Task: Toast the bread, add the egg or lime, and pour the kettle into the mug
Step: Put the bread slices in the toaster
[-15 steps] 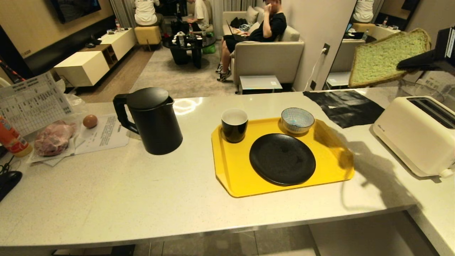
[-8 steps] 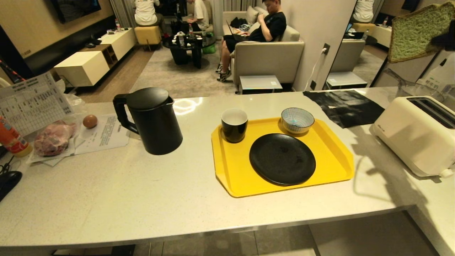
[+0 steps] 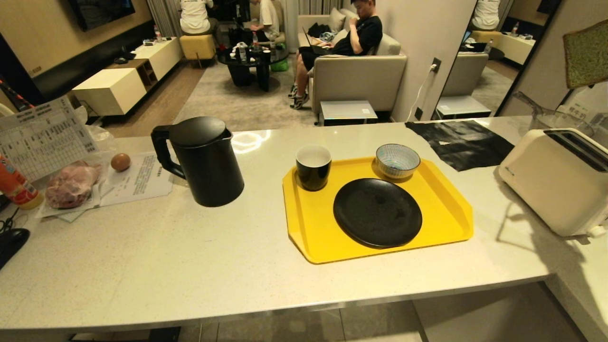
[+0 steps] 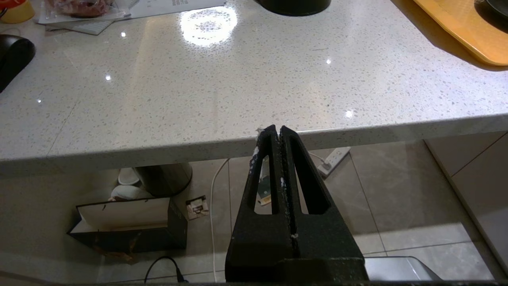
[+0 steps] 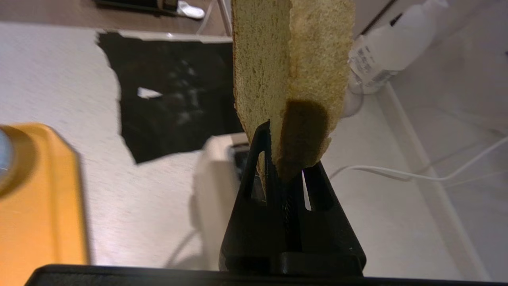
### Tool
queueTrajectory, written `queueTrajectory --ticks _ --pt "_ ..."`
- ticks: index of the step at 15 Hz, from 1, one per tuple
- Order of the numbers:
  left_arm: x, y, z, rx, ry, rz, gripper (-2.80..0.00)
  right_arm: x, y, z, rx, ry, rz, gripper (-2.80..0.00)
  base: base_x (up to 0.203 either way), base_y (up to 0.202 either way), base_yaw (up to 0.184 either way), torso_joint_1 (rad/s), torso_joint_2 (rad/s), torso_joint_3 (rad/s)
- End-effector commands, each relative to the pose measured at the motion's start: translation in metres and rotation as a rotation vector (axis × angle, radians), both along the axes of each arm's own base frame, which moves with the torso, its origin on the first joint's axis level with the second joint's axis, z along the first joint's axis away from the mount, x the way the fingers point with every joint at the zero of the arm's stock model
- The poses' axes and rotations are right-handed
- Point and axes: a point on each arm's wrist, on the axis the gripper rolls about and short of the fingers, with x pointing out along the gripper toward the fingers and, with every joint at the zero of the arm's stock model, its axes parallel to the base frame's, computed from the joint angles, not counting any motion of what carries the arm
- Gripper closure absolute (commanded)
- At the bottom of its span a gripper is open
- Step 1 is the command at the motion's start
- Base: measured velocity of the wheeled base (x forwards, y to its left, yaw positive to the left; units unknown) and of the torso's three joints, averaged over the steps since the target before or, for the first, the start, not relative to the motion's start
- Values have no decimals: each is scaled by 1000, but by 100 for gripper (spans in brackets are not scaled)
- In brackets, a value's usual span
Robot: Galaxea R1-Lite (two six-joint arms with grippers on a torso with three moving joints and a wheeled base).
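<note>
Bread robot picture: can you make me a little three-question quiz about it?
1. True or false: the mug stands on the yellow tray.
2. What does the right gripper hold?
A. the egg
B. the bread
C. the striped bowl
3. Fill in: the kettle stands on the ____, left of the tray.

Key: 1 true; 2 B; 3 counter.

A home: a speckled kitchen table (image 3: 190,266) with toaster (image 3: 553,183) and kettle (image 3: 204,161) opens onto a lounge with sofa (image 3: 356,76) and coffee table (image 3: 251,59).
</note>
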Motion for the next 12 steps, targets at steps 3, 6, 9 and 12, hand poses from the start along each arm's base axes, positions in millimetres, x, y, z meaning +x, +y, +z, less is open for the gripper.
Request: queueTrajectory --ticks 3,6,9,12 --pt "0 0 0 0 1 0 0 6 -48 -19 -101 83 19 0 0 0 0 0 0 0" --pt "0 0 0 0 -1 1 0 10 -71 -31 -173 126 1 0 0 0 0 0 0 0" --pt "0 0 0 0 0 1 0 12 -73 -33 -169 129 24 0 0 0 0 0 0 0" --pt "0 0 0 0 1 0 0 5 -67 -25 -123 83 61 0 0 0 0 0 0 0"
